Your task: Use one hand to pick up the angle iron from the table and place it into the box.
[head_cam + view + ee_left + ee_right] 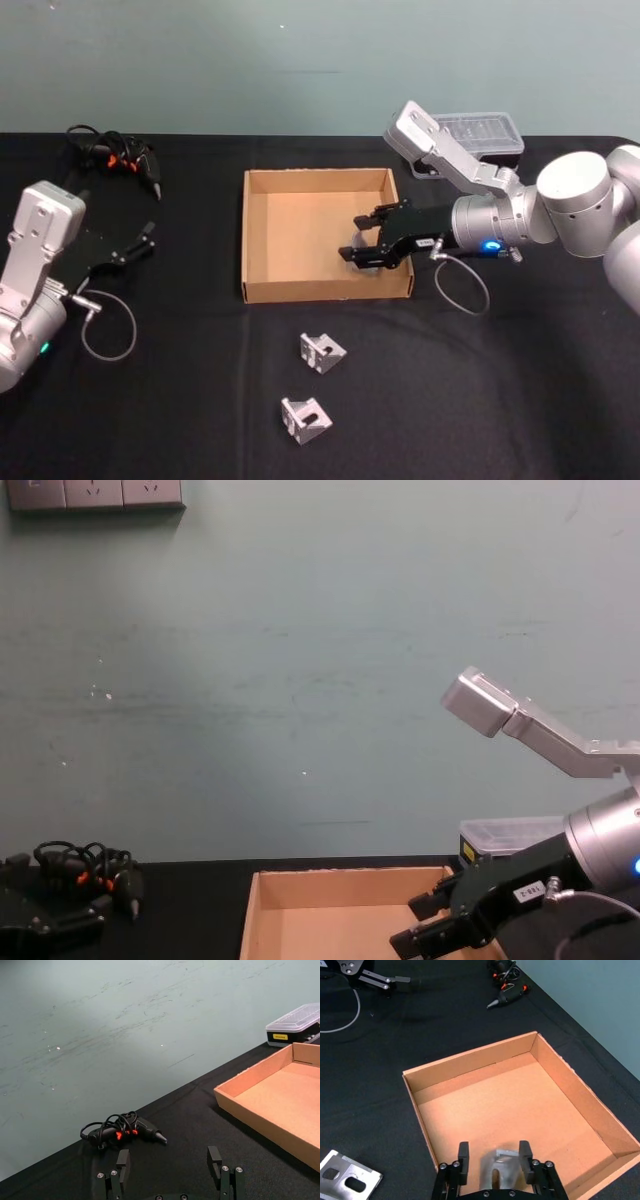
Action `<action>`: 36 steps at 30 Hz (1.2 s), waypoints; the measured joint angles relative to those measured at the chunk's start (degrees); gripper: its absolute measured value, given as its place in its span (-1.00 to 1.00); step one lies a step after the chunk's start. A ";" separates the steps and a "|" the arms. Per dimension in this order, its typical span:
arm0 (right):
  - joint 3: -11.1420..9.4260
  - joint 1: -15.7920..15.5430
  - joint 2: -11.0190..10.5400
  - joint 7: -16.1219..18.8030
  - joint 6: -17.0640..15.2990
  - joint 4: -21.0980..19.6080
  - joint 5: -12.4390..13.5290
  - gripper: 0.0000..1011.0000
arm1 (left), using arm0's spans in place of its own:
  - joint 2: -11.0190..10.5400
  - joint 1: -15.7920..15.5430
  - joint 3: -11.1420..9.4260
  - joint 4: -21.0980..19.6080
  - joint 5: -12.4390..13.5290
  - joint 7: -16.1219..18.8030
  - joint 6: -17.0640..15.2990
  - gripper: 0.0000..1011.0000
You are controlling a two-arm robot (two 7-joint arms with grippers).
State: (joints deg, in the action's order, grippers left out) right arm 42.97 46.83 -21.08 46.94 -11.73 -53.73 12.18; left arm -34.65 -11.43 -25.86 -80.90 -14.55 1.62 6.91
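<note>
The box is brown cardboard, wide and shallow, open on top. It lies flat on the black table. The right gripper releases a small silver angle iron over the box floor, near its front right corner. Two other angle irons lie on the table in front of the box.

A corded black tool lies at far left, its cable tangled. A clear-lidded case sits at far right. Sockets are mounted high on the teal wall.
</note>
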 joint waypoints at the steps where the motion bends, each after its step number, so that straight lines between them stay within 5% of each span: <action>1: -0.02 -0.05 -0.03 -0.01 -0.07 -0.10 -0.04 0.22 | 0.00 0.00 0.00 0.00 0.00 0.00 0.00 1.00; 7: -0.77 -0.89 -0.67 -1.39 -0.62 -1.92 -0.32 0.56 | 0.00 0.00 0.00 0.00 0.00 0.00 0.00 1.00; 14: -4.69 -5.29 -4.01 -6.33 -2.16 -11.06 1.12 0.96 | 0.00 0.00 0.00 0.00 0.00 0.00 0.00 1.00; 27: -10.38 -17.64 -10.33 -13.14 -5.42 -32.42 5.16 0.98 | 0.00 0.00 0.00 0.00 0.00 0.00 0.00 1.00; 36: -11.34 -22.39 -10.82 -15.07 -9.29 -39.58 8.36 0.98 | 0.00 0.00 0.00 0.00 0.00 0.00 0.00 1.00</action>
State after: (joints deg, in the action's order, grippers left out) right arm 31.63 24.44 -31.90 31.87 -21.01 -93.31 20.54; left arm -34.65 -11.43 -25.86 -80.90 -14.55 1.62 6.91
